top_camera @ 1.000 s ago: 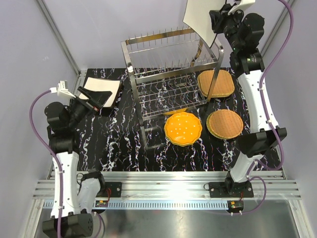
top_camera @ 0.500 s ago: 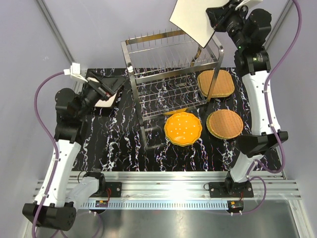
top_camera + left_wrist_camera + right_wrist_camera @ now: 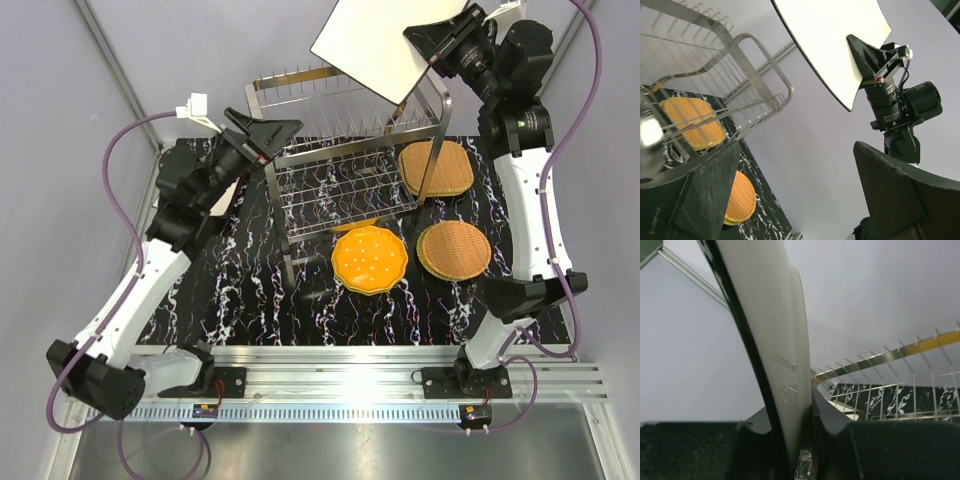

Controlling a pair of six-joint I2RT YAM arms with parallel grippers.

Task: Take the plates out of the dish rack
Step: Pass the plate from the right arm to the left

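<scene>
Your right gripper point(image 3: 431, 54) pinches a square cream plate point(image 3: 372, 45) above the dish rack point(image 3: 345, 185) — your left gripper point(image 3: 279, 137) gapes wide, empty.

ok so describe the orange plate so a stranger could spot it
Find the tall steel dish rack on the black marbled table. Flat on the table just in front of it lies the orange plate. It is round, scalloped and bright, unlike the two tan woven plates to its right.
</scene>
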